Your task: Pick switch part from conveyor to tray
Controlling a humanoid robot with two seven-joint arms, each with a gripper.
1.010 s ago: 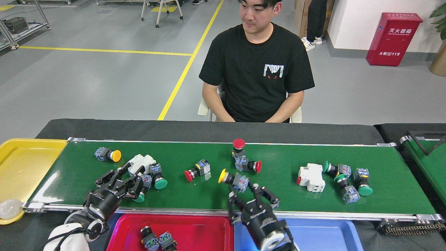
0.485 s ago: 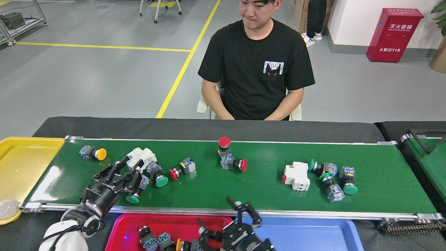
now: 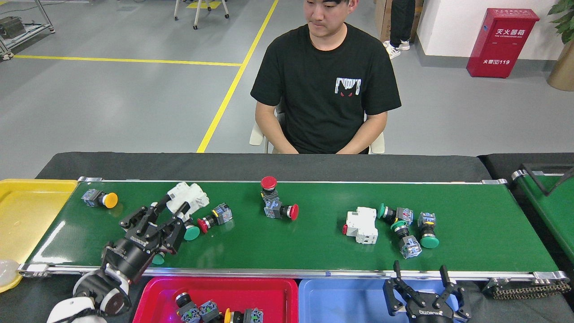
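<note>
A: Start at the right gripper [image 3: 421,280]. What is it doing?

B: Its black fingers stand spread and empty over the near rail, above the shallow blue plastic tray [image 3: 341,300]. A second ago it was closing on a yellow-capped switch on the belt; half a second ago it was over the glossy red plastic tray [image 3: 251,291]. A yellow-capped switch part [image 3: 240,315] now lies there beside two dark ones, so that pick looks finished and the arm seems to be lining up for the next.

A: And the left gripper [image 3: 157,224]?

B: Its black jointed fingers are closed on a white breaker, holding it above the belt.

A: What is left?

B: Everything has drifted left on the long glossy green conveyor belt [image 3: 484,224]. Nearest the right gripper sit a blocky white plastic breaker [image 3: 360,224] and three green mushroom-capped switches [image 3: 406,226], touching in a cluster. Rounded caps and boxy grey bases, hard moulded plastic, probably slippery.
</note>
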